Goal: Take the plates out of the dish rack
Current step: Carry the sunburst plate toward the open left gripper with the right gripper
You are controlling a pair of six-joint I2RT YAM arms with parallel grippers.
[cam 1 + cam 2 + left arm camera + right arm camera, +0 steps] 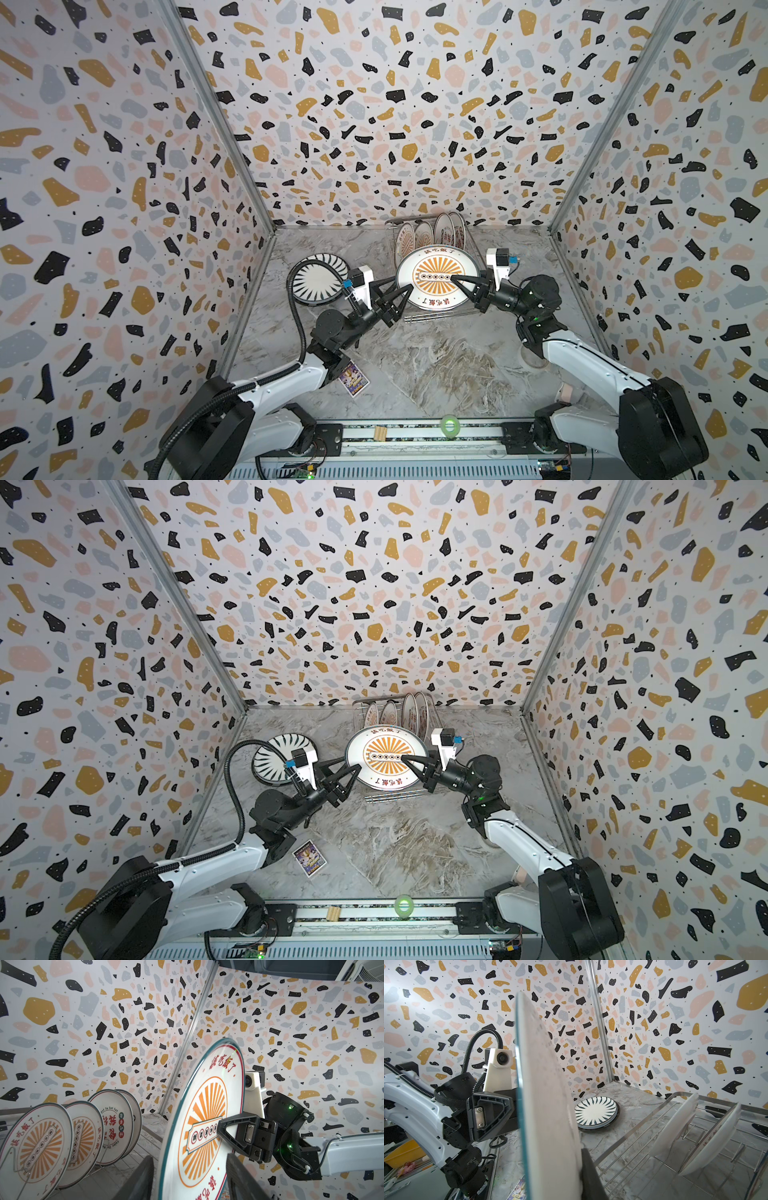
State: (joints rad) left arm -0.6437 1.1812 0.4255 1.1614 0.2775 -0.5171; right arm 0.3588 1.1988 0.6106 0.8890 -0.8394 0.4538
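Presently right jaws pinch the round white sunburst plate (430,262) clear of the silver wire dish rack (424,318) for handover; left jaws straddle its rim, apparently spread.

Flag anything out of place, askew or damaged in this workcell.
A small purple rectangular card lies flat on the grey marble tabletop near the left arm, unrelated to the dishes. A green tape roll sits on the front rail. Nothing looks chipped or spilled.
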